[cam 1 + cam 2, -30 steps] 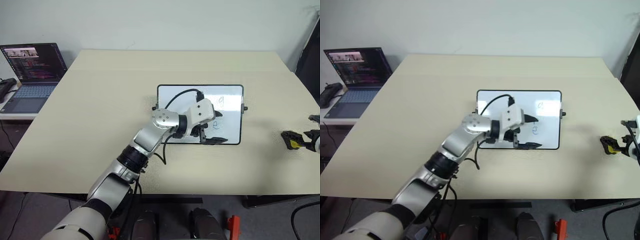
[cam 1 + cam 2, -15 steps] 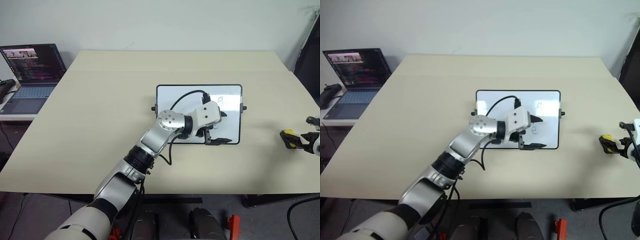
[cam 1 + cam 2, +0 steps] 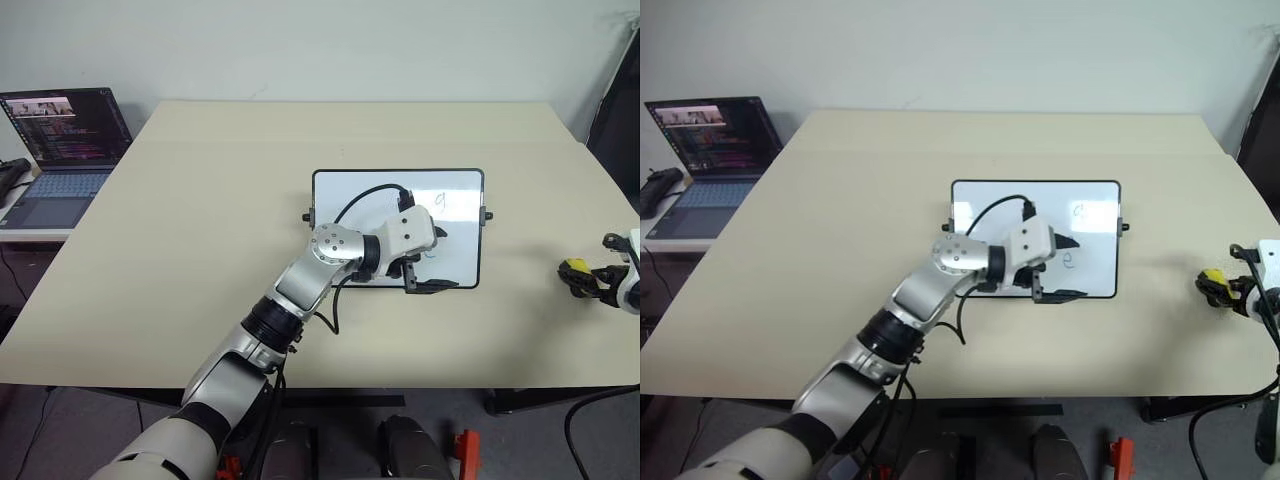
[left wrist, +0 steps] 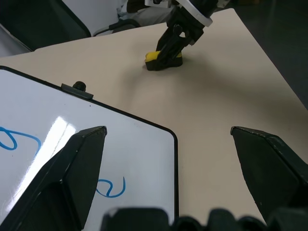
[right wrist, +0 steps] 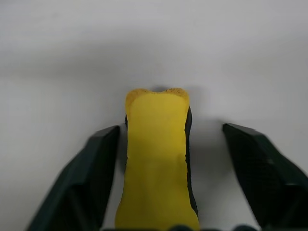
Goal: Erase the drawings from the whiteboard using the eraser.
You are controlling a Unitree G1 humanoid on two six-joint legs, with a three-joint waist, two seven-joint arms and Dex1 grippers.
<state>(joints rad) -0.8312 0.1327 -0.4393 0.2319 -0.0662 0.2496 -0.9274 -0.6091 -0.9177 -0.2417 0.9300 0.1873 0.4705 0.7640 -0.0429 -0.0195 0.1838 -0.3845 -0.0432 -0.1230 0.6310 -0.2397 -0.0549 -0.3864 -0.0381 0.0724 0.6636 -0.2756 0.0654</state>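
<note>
The right hand (image 5: 159, 192) sits around the yellow eraser (image 5: 156, 159) on the tabletop (image 3: 200, 250), fingers not yet touching it, ready to grab, while the open left hand (image 3: 428, 258) rests over the whiteboard (image 3: 460, 190), maybe to hold it.

Whiteboard (image 3: 455, 190) at centre of tabletop (image 3: 200, 220); eraser (image 3: 575, 268) well to its right, near the edge; laptop (image 3: 62, 150) beyond tabletop's left side.

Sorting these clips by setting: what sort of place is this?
Probably an office or lab workspace: a large beige table against a plain wall, an open laptop showing code on a side desk, and a small whiteboard with blue marker letters.
</note>
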